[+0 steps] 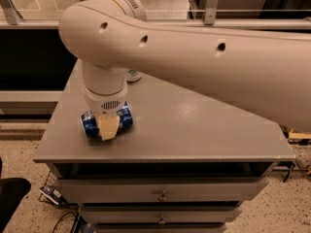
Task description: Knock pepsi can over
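Camera view showed my gripper (108,124) down near the cabinet top's (204,130) front left corner, over the pepsi can (89,125) lying sideways; whether I clamped it, I couldn't tell.

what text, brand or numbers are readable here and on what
No text reads clearly.
Dark marking on the cream robot arm: too blurred to read.
On the blue aluminium pepsi can, under the gripper at the front left of the grey table: no legible label.
On the white-green can behind the arm: unreadable.
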Controlling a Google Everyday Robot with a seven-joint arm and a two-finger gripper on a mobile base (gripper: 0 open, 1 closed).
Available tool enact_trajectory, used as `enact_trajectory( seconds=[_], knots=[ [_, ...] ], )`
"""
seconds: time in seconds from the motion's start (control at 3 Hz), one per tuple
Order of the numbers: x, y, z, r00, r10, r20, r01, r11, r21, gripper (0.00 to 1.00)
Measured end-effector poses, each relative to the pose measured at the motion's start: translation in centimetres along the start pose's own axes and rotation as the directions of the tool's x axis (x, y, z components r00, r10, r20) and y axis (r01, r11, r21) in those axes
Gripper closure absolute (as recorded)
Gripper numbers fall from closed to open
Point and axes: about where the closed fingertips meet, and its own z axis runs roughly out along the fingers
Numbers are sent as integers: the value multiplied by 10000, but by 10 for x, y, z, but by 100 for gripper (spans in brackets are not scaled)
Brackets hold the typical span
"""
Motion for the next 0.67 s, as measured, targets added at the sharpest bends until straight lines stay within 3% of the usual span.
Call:
enact_trajectory(
  seconds=[0.33, 0.67],
  knots=[
    [0, 0, 0, 10000, -12, -3, 12, 10000, 3, 12],
    [-1, 1, 0, 10000, -23, -5, 23, 10000, 5, 0]
  ],
)
